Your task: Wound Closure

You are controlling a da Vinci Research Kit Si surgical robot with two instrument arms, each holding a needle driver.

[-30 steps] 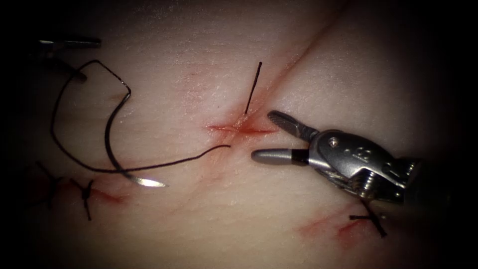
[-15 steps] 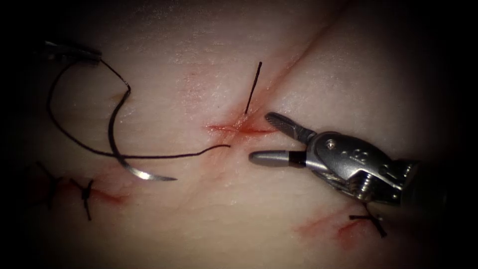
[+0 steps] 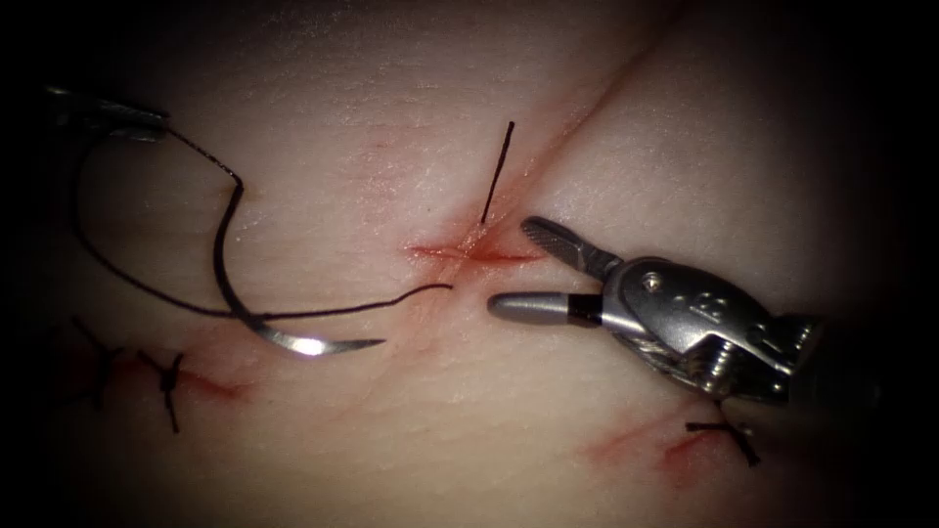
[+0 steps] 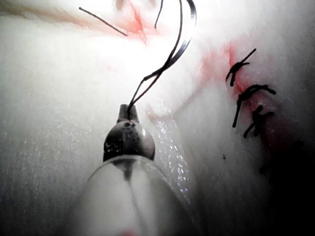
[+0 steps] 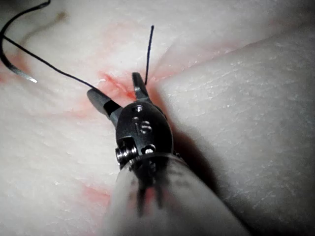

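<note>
- The right tool (image 3: 509,269), at the frame's right, gapes wide just right of the cut (image 3: 469,254), holding nothing.
- The needle (image 3: 256,303) hangs by its thread above the tissue (image 3: 411,440), lower left of the cut, its tip pointing right.
- The left tool (image 3: 108,115), upper left, is clamped on the thread (image 3: 201,152) and is nearer the needle.

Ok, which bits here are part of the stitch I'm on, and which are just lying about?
In play:
- left tool, shut on the thread
- needle, hanging by its thread from the left tool, left of the cut
- right tool, open, holding nothing

Lying about:
- finished stitches
- stitch at lower right
- red fluid
</note>
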